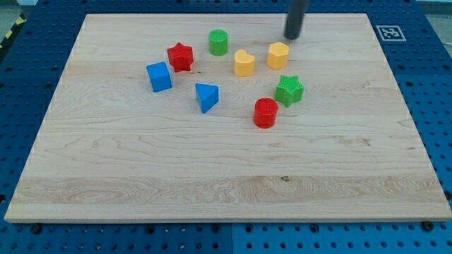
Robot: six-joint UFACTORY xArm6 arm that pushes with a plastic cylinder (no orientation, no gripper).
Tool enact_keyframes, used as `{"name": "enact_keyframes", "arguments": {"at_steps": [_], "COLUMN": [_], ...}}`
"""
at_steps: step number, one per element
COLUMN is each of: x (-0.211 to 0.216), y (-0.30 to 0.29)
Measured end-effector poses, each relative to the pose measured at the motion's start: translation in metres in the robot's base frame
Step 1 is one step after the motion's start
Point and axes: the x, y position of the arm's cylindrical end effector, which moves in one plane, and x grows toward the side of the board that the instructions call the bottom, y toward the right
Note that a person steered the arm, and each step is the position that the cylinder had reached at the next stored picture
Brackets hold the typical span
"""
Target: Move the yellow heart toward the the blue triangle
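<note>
The yellow heart [244, 63] lies on the wooden board [226, 176] at upper centre. The blue triangle [207, 97] lies below and to the left of it, a short gap apart. My tip [292, 37] is at the view's top, above and to the right of the heart, just above the yellow hexagon [277, 55], and touches no block.
A green cylinder [218, 42] stands up-left of the heart. A red star [180, 57] and a blue cube [159, 76] lie to the left. A green star [289, 90] and a red cylinder [265, 113] lie to the lower right. A marker tag [388, 32] sits off the board's top right corner.
</note>
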Motion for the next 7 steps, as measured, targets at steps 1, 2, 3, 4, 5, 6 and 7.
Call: {"name": "enact_keyframes", "arguments": {"at_steps": [1, 2, 3, 4, 5, 6, 7], "x": [0.0, 0.001, 0.016, 0.033, 0.046, 0.061, 0.069], "y": [-0.039, -0.042, -0.053, -0.071, -0.076, -0.081, -0.089]}}
